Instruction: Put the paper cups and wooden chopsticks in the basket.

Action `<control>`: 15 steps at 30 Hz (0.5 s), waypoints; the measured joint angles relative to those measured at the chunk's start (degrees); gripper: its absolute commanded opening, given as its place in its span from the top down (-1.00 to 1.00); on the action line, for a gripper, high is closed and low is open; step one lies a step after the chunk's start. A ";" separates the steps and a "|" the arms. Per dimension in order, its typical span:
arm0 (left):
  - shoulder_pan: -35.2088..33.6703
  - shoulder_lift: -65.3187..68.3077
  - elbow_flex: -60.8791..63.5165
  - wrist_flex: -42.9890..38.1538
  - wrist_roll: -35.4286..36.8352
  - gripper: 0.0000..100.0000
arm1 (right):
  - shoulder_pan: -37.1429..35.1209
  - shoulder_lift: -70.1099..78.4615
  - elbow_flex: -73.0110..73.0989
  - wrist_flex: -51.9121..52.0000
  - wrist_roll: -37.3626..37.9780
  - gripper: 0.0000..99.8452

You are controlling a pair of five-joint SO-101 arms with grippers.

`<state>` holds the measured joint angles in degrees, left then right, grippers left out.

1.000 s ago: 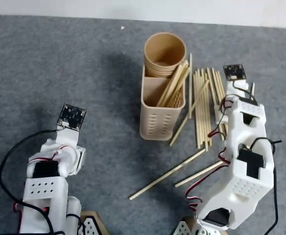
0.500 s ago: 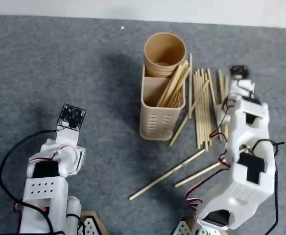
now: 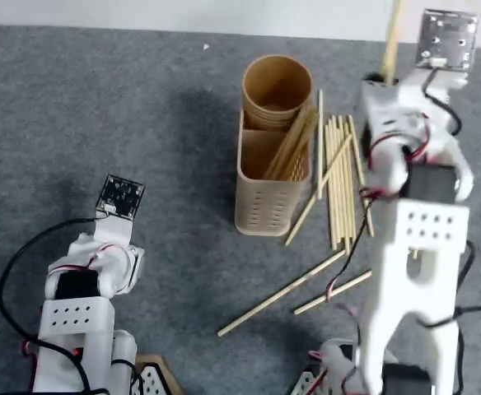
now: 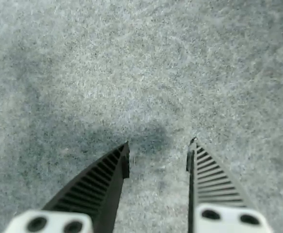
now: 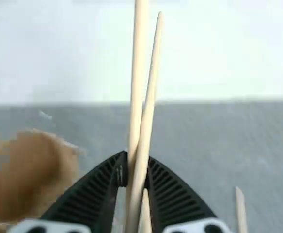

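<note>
A tan basket [image 3: 273, 177] stands mid-table with stacked paper cups [image 3: 277, 89] in its far compartment and several wooden chopsticks [image 3: 294, 144] leaning in the near one. More chopsticks [image 3: 342, 177] lie loose on the carpet to its right. My right gripper [image 5: 134, 174] is lifted above that pile, shut on two chopsticks [image 5: 142, 97] that stick upward; one chopstick end [image 3: 391, 37] shows in the high view. The cups [image 5: 30, 174] appear beside the right gripper. My left gripper [image 4: 157, 158] hangs open over bare carpet, far left of the basket.
Two chopsticks [image 3: 283, 293] lie slanted on the grey carpet in front of the basket, near the right arm's base [image 3: 409, 271]. The left arm [image 3: 88, 280] stands at the near left. A pale wall runs along the far edge.
The right arm has risen from the chopstick pile and swung toward the far edge, carrying two chopsticks up with it. The left arm has stayed still.
</note>
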<state>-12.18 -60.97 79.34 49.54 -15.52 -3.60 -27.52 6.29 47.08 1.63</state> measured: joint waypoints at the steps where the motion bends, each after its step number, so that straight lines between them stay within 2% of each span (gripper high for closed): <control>1: 0.00 0.00 0.00 0.00 0.00 0.59 | -1.85 -1.41 0.00 -0.97 -0.70 0.99; 7: 0.00 0.00 0.00 0.00 0.00 0.59 | -10.64 -9.23 4.66 -11.25 -5.45 0.99; 15: 0.00 0.00 0.00 0.00 0.00 0.59 | -19.52 -18.64 38.33 -40.53 -5.27 0.99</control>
<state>-12.18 -60.97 79.34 49.54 -15.52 -23.12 -46.15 44.62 6.55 -3.65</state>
